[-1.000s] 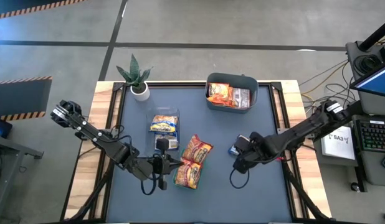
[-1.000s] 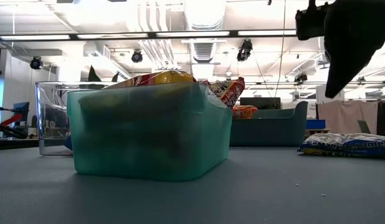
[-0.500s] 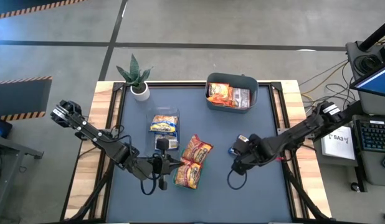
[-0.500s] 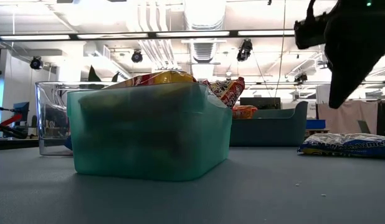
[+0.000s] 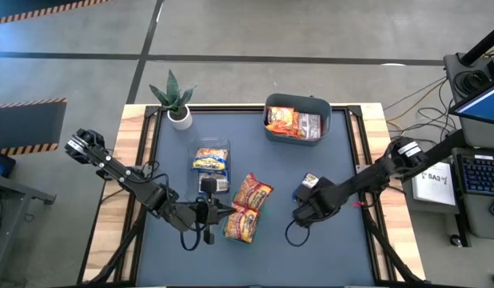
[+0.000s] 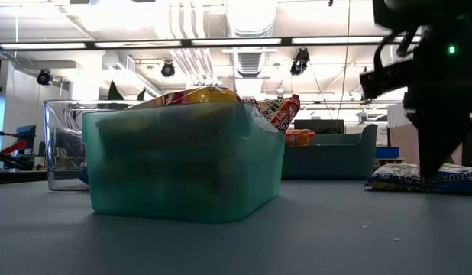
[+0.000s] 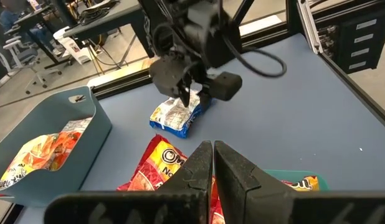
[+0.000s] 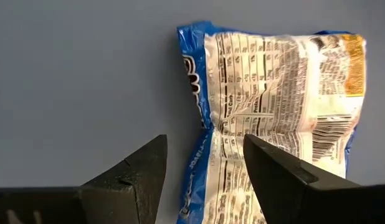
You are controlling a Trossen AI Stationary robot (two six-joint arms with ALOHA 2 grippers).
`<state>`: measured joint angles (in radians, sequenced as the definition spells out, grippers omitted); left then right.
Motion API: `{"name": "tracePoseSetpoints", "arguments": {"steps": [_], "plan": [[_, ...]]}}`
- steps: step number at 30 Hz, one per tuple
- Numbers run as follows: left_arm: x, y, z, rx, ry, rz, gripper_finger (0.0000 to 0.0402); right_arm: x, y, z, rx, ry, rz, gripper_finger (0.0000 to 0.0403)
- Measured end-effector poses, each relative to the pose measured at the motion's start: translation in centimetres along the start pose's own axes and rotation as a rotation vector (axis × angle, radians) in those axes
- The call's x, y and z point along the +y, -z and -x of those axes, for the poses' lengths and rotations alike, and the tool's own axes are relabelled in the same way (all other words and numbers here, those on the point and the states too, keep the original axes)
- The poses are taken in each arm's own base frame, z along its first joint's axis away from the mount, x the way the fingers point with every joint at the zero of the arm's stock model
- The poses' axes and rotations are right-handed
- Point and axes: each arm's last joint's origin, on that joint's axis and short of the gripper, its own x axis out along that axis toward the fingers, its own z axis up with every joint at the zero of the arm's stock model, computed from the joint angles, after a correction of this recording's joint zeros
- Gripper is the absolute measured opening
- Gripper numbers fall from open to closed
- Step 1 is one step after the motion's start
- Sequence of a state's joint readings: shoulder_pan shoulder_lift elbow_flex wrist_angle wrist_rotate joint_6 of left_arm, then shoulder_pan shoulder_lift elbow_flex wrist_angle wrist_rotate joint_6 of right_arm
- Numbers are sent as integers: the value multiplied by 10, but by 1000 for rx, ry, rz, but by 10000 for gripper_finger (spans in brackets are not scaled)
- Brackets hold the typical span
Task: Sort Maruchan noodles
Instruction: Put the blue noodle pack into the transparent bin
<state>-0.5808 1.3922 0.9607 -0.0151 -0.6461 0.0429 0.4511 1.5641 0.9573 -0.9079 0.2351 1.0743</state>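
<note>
A blue Maruchan noodles packet (image 8: pixel 273 106) lies flat on the table mat, back side up, right of centre (image 5: pixel 298 193). My right gripper (image 8: pixel 205 180) is open and low over it. One finger stands over the packet and the other over the bare mat beside its edge. My left gripper (image 7: pixel 212 163) is shut and hovers by the green bin (image 5: pixel 237 227), which holds orange-red packets (image 7: pixel 158 177). More packets lie in the clear bin (image 5: pixel 211 158) and the grey-blue bin (image 5: pixel 295 120). My right gripper comes at the blue packet from above, fingers pointing down, astride its long edge (image 8: pixel 191 124) near the pinched middle. Whether the fingertips (image 6: pixel 434 169) touch the packet I cannot tell. The packet lies flat on the mat.
A potted plant (image 5: pixel 175 98) stands at the far left corner. The green bin (image 6: pixel 182 164) is near the table's front, with the clear bin (image 6: pixel 64 145) behind it. Bare mat lies around the blue packet (image 6: pixel 423 177) toward the right and near edges.
My right gripper has come down from well above the table to just over the blue packet, shifting a little toward the near-left. The packet has not moved.
</note>
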Motion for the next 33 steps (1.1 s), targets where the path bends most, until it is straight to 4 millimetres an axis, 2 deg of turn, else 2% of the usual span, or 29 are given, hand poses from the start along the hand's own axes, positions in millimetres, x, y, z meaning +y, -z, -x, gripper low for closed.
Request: {"name": "tracePoseSetpoints", "arguments": {"steps": [6,10,22,33], "plan": [[0,0,0,1,0,0,0,9,0,-19,34,76,56,196],[0,1,0,2,0,-1,0,16,-3,-23,34,104,94,173],[0,1,0,2,0,-1,0,19,-5,-22,29,117,113,20],[0,1,0,2,-1,-1,0,17,-5,-18,33,104,137,10]]}}
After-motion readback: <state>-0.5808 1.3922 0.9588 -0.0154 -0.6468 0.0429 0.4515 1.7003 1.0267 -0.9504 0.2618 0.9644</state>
